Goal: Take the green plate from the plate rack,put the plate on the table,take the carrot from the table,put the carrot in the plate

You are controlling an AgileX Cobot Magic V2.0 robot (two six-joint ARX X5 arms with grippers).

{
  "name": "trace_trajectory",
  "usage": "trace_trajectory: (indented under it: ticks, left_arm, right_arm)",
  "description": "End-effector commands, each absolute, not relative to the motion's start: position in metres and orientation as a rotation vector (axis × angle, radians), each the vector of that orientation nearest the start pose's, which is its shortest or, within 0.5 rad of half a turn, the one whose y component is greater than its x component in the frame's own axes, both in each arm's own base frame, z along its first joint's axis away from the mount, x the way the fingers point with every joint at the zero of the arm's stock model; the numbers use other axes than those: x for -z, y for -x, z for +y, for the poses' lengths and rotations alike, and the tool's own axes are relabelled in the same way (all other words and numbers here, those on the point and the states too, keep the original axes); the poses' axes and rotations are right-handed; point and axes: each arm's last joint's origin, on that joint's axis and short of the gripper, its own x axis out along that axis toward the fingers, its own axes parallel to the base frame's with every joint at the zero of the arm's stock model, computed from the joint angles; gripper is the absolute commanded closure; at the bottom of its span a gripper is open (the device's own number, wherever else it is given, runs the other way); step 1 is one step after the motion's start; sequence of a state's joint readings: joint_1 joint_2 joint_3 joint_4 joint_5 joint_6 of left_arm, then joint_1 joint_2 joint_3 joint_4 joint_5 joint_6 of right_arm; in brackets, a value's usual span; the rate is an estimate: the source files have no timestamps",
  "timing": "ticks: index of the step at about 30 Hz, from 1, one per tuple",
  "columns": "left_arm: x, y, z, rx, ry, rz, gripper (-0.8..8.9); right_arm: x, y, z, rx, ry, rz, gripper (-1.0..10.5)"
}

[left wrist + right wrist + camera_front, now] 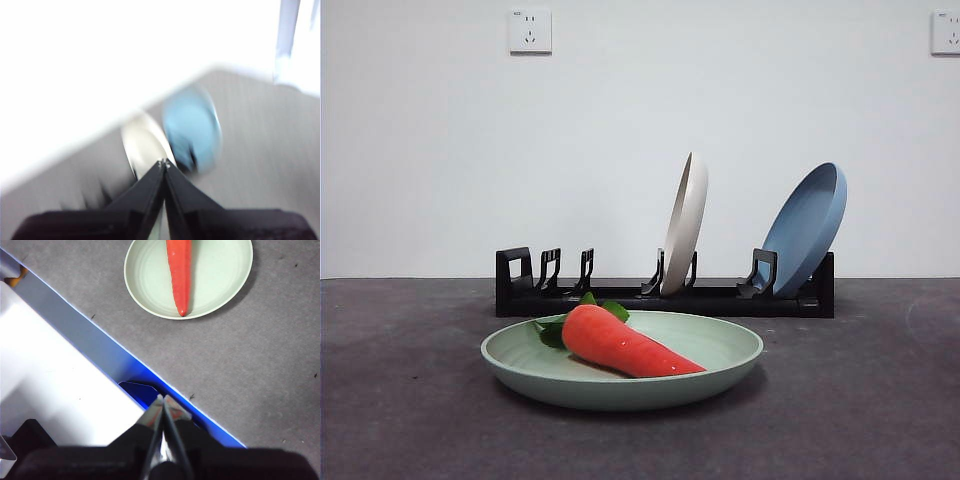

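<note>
The carrot (625, 342) lies on its side in the green plate (720, 345), which sits flat on the dark tabletop (400, 400) in front of the plate rack (720, 298); judged from this layout, the task looks complete. Both grippers are withdrawn and empty. The left gripper (164, 162) has its jaws pressed together, tips touching, with the cream plate (142, 142) and blue plate (190, 127) blurred just beyond the tips. The right gripper (163, 399) is likewise clenched on nothing, and the plate with the carrot lies well apart, far ahead of its jaws.

Should either item need moving again, the carrot looks glossy and probably slick, light and rigid; a grip across its thicker half, short of the leaves (560, 328), would likely hold best, since the taper could squirt out of the jaws. The plate looks matte, stiff and light, best pinched at its raised rim.

The front view alone shows the rack's empty slots at one end and the two remaining plates leaning upright in theirs. Only the right wrist view, from above, shows the carrot running across the plate's middle with its tip just short of the rim, plus a blue-edged white panel (60, 390) beside the tabletop.
</note>
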State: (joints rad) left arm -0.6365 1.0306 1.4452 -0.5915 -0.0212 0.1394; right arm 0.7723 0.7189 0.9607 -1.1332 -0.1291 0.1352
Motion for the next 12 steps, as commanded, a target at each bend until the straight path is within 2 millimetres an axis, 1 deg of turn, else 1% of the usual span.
trace_trajectory:
  ticks: [1,4,6,9,12]
  left_arm:
    - [-0.475,-0.149,-0.078,0.583,-0.181,0.045,8.15]
    - [-0.479,-0.142,-0.054,0.479,-0.172,0.017,8.15]
    - [-0.475,-0.135,-0.042,0.412,-0.170,0.004,8.15]
    - [-0.458,-0.125,-0.028,0.320,-0.168,-0.050,8.15]
    - [-0.427,-0.117,-0.018,0.244,-0.166,-0.118,8.14]
  right_arm:
    - [-0.318,-0.073,0.076,-0.774,0.170,0.929,9.5]
    - [-0.318,-0.073,0.076,-0.774,0.170,0.929,9.5]
    - [-0.318,-0.073,0.077,-0.774,0.169,0.929,9.5]
    - [-0.318,-0.073,0.077,-0.774,0.170,0.929,9.5]
    - [-0.318,-0.073,0.076,-0.774,0.170,0.929,9.5]
